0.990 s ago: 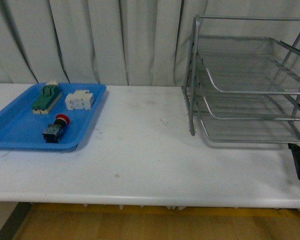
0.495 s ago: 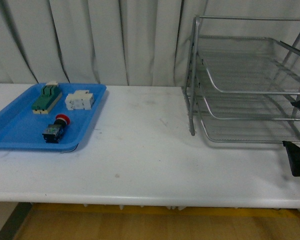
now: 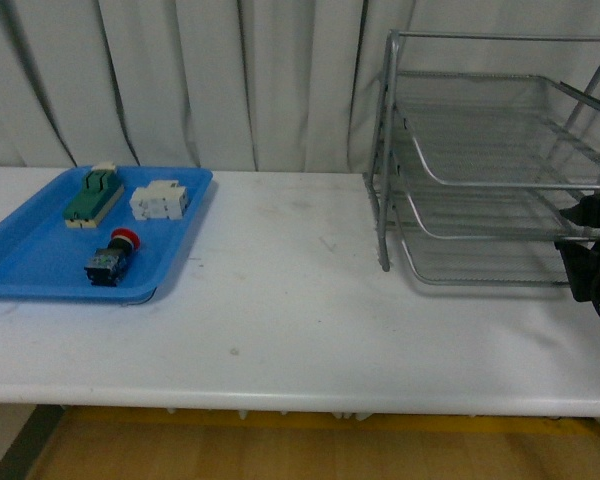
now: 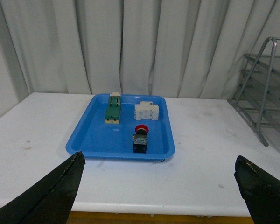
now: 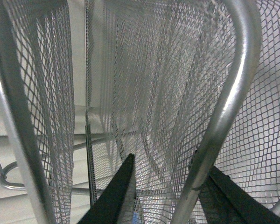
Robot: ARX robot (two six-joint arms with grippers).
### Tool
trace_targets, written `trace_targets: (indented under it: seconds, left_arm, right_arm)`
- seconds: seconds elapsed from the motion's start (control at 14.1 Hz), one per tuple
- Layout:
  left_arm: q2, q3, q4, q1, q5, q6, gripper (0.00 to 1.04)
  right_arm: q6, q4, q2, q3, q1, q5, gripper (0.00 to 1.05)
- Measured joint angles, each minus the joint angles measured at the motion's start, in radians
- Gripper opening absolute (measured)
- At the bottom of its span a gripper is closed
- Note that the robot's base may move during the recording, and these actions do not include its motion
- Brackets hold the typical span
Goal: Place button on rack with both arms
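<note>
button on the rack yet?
No. The button lies in the blue tray at the table's left end, well apart from the rack.

Rack [image 3: 384, 150] R side + right pincer [image 3: 586, 262] cut off.

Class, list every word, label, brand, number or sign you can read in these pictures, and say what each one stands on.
No text can be read in any view.
On the button, any marking on its dark body is too small to tell.
On the white terminal block and the green-and-cream block, any print is too small and blurred to read.
On the blue tray and the rack, no lettering shows.
</note>
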Motion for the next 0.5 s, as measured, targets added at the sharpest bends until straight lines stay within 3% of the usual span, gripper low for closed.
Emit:
trace_targets:
  seconds: [0.21, 0.5]
  left_arm:
    - [0.000, 0.000, 0.000, 0.000, 0.000, 0.000, 0.98]
    - [0.000, 0.000, 0.000, 0.000, 0.000, 0.000, 0.98]
  right_arm:
    - [0.012, 0.011, 0.000, -0.012, 0.001, 0.000, 0.06]
    - [0.054, 0.074, -0.011, -0.081, 0.000, 0.003, 0.04]
